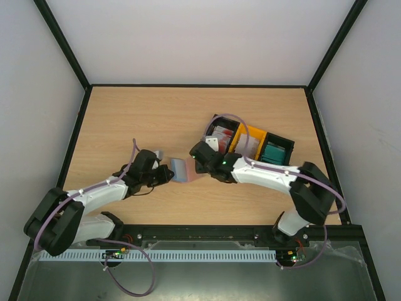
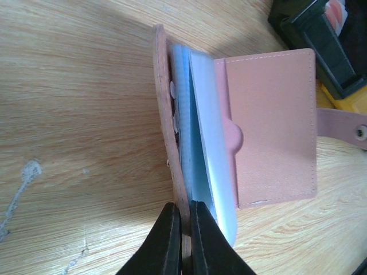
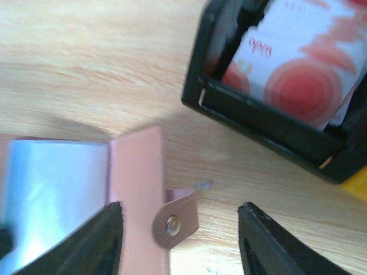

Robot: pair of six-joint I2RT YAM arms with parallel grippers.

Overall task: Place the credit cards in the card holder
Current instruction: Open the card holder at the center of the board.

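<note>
The pink-brown card holder (image 1: 182, 170) lies open on the table centre; it shows in the left wrist view (image 2: 269, 126) with light-blue plastic sleeves (image 2: 209, 143) fanned up. My left gripper (image 2: 183, 226) is shut on the holder's raised left cover (image 2: 166, 114). My right gripper (image 3: 179, 220) is open above the holder's right flap (image 3: 137, 183) and snap tab (image 3: 175, 220), holding nothing. Red-and-white credit cards (image 3: 292, 69) stand in a black tray (image 3: 258, 123); they also show in the top view (image 1: 222, 134). Teal cards (image 1: 273, 152) sit in the right tray.
Three trays stand in a row right of centre: black (image 1: 220, 127), yellow (image 1: 250, 142), black (image 1: 278, 148). The right arm (image 1: 269, 174) reaches across in front of them. Black frame rails edge the table.
</note>
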